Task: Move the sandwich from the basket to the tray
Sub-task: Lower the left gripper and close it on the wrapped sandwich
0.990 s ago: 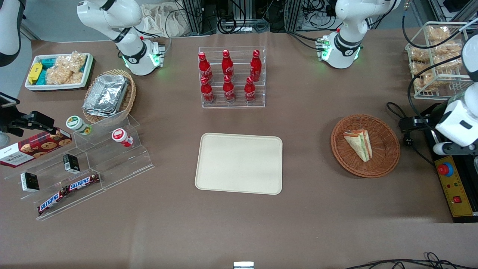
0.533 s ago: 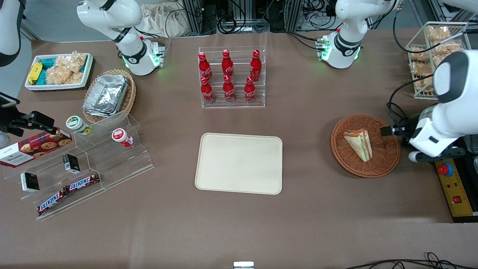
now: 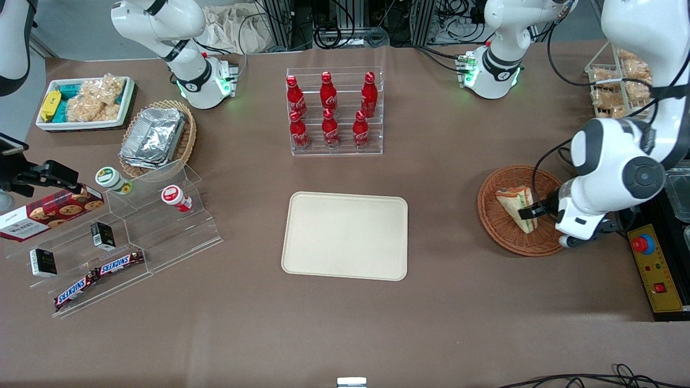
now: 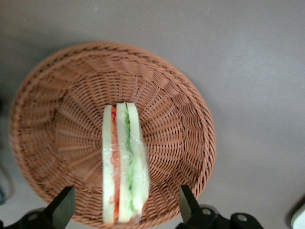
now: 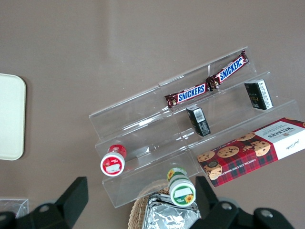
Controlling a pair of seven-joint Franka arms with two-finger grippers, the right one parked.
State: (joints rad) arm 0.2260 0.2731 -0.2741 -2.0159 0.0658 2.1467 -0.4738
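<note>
The sandwich (image 3: 516, 206) lies in the basket (image 3: 504, 233) at the right of the front frame, its pointed end toward the lower right of that frame and its layered edge facing the working arm's end of the surface (image 3: 345, 323). In the left wrist view the sandwich (image 4: 123, 164) stands on edge in clear wrap on the weave of the basket (image 4: 62, 119), showing orange-red and green filling between pale bread slices.

The hand (image 3: 531, 211) hangs over the basket, above the sandwich's pointed end, with the white wrist housing toward the working arm's end. In the left wrist view the hand (image 4: 125, 210) is spread wide: one dark fingertip (image 4: 63, 210) is on one side of the sandwich and the other on the opposite side, both apart from the wrap. Nothing is held.

The tray (image 3: 345, 235) sits at the centre of the front frame, well apart from the basket, toward the parked arm's end from it.

A clear rack of red bottles (image 3: 330, 108) stands farther from the front camera than the tray. A stepped clear stand (image 3: 135, 237) with snack bars, small boxes and two tubs occupies the lower left of the front frame.
</note>
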